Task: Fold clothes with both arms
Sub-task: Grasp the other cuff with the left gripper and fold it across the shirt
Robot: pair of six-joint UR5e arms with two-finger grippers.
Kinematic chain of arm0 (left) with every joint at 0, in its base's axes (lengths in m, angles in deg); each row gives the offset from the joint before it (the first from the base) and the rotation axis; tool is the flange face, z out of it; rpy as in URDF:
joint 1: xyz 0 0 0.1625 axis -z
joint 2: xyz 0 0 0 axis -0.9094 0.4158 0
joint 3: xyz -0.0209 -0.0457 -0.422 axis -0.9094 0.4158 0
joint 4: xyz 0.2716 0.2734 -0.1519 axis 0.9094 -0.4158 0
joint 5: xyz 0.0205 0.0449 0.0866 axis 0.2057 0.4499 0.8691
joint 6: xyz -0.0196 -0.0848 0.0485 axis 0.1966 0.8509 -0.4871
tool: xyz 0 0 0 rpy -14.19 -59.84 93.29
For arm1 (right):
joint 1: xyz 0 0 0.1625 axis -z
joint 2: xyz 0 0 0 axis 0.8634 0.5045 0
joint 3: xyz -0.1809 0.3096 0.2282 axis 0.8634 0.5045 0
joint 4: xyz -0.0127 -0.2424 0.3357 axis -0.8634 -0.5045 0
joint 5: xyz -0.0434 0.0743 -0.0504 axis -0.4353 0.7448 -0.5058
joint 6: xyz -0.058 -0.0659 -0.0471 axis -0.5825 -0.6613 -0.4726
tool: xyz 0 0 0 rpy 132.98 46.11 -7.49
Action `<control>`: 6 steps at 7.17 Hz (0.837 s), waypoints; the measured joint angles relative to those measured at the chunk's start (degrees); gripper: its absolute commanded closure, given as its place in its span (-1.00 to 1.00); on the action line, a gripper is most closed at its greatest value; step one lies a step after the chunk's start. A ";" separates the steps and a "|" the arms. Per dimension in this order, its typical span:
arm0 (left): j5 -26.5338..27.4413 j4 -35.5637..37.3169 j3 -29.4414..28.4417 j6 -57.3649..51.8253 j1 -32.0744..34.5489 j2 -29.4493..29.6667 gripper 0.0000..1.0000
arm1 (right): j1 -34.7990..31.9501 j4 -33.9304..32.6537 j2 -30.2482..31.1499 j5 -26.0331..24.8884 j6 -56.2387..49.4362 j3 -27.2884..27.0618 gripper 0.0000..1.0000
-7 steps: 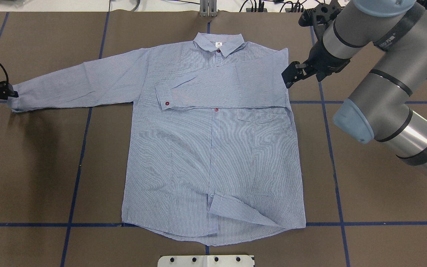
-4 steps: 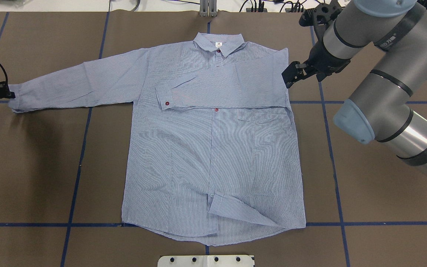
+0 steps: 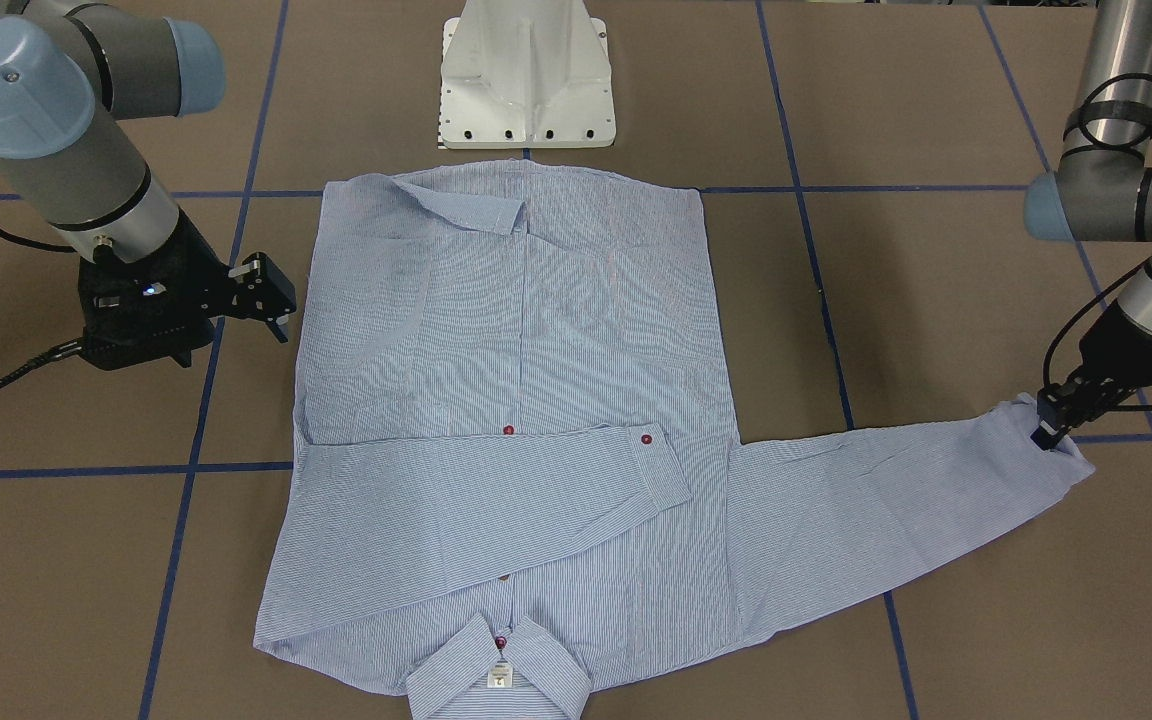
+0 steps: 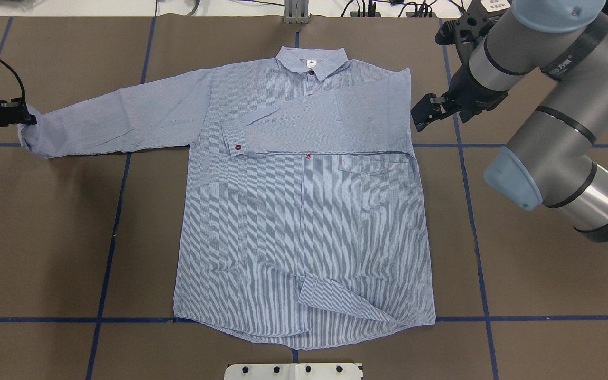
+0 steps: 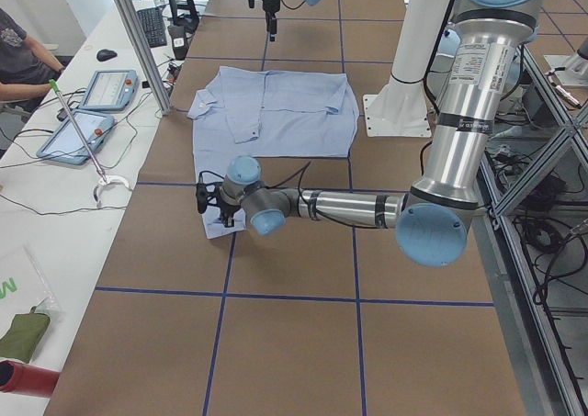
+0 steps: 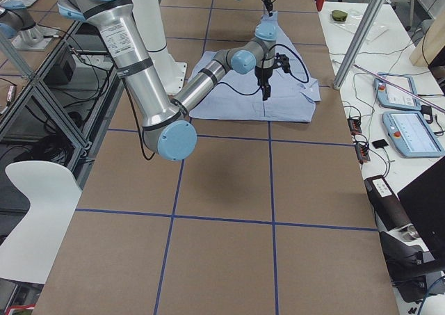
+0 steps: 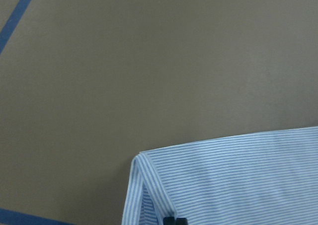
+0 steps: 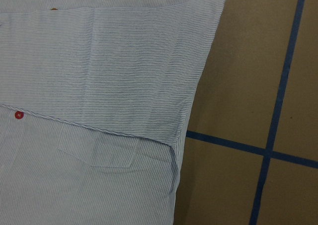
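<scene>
While one sleeve lies folded, the other is held at its end

Where the brown table (image 4: pixel 520 264) is crossed by blue tape lines (image 4: pixel 108 253), the shirt (image 4: pixel 304 227) is spread flat, front up and buttoned. Its collar (image 4: pixel 312 59) is turned to the side far from the robot, and its hem is near the white base plate (image 4: pixel 293 371). On the robot's right side the folded sleeve (image 4: pixel 325 124) is laid across the chest. Its buttoned cuff (image 4: pixel 234 141) is set past the button line, and its lower edge runs just above the chest pocket (image 4: pixel 375 168). The outstretched sleeve (image 4: pixel 119 119) is extended sideways over the table toward the robot's left. Its end is pinched by the left gripper (image 4: pixel 25 119), which is clamped on the fabric (in the left wrist view, striped cloth is seen folded over at the black fingertips (image 7: pixel 170 221), raised a little off the table). The right gripper (image 4: pixel 419 119) is seen just beside the shirt's shoulder edge, apart from the cloth, with its jaws parted and nothing between them. At the hem, one corner of the front panel (image 4: pixel 335 302) is turned back on itself.
</scene>
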 measured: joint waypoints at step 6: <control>-0.92 25.79 5.26 26.05 -10.14 32.20 1.00 | -0.22 0.66 16.26 0.33 -0.44 -8.81 -1.00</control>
